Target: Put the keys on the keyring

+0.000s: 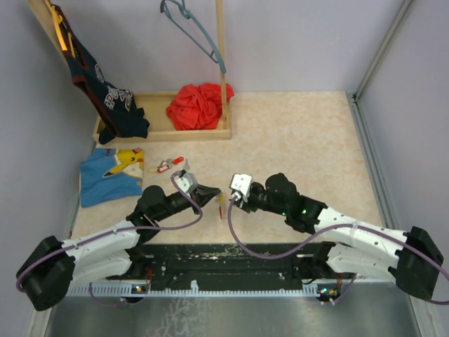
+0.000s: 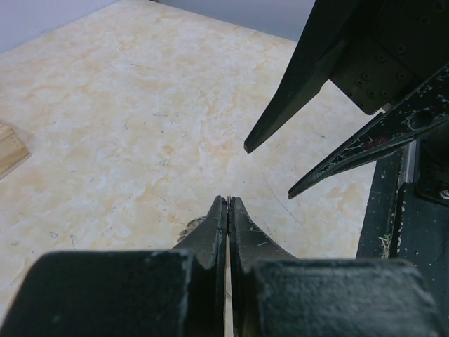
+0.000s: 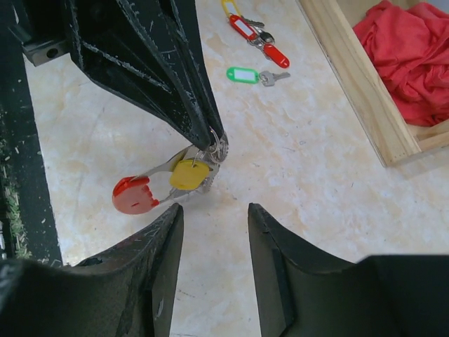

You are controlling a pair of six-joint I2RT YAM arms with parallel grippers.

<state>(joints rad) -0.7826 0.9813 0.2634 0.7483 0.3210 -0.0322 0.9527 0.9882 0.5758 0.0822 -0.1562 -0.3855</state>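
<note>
My left gripper (image 2: pixel 229 201) is shut, and a thin sliver of metal shows between its tips. In the right wrist view these tips (image 3: pixel 215 137) pinch the keyring (image 3: pixel 219 150), a small metal ring with a flat red piece (image 3: pixel 133 195) hanging below. A yellow-headed key (image 3: pixel 189 173) dangles from the ring. My right gripper (image 3: pixel 214 210) stands open just in front of it, holding nothing. Loose keys lie farther off: a green-tagged one (image 3: pixel 243 74) and red-tagged ones (image 3: pixel 261 41). The top view shows them (image 1: pixel 168 166) beside the blue cloth.
A wooden tray (image 1: pixel 161 133) at the back holds a red cloth (image 1: pixel 200 105) and a dark garment (image 1: pixel 116 105). A blue cloth with a yellow cartoon print (image 1: pixel 112 175) lies at the left. A hanger (image 1: pixel 193 28) hangs on a wooden post.
</note>
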